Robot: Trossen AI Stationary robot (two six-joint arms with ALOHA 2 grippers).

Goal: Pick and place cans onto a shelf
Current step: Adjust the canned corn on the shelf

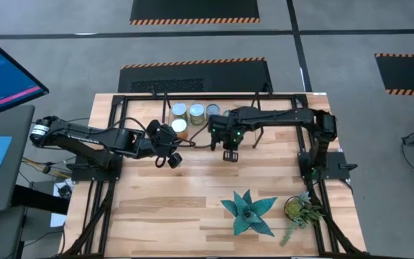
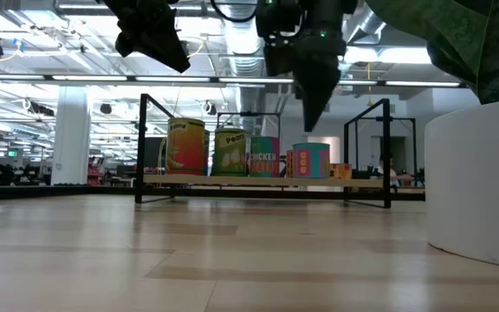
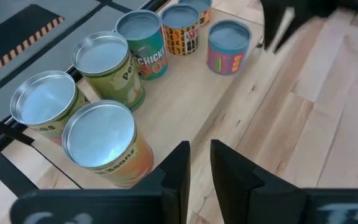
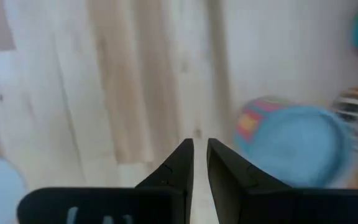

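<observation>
While all 7 cans (image 3: 98, 134) stand on the shelf (image 2: 232, 180) at the table's (image 1: 192, 216) far edge, the left gripper (image 1: 169, 160) and right gripper (image 1: 229, 154) hang just before it, jaws nearly closed, holding nothing.
</observation>
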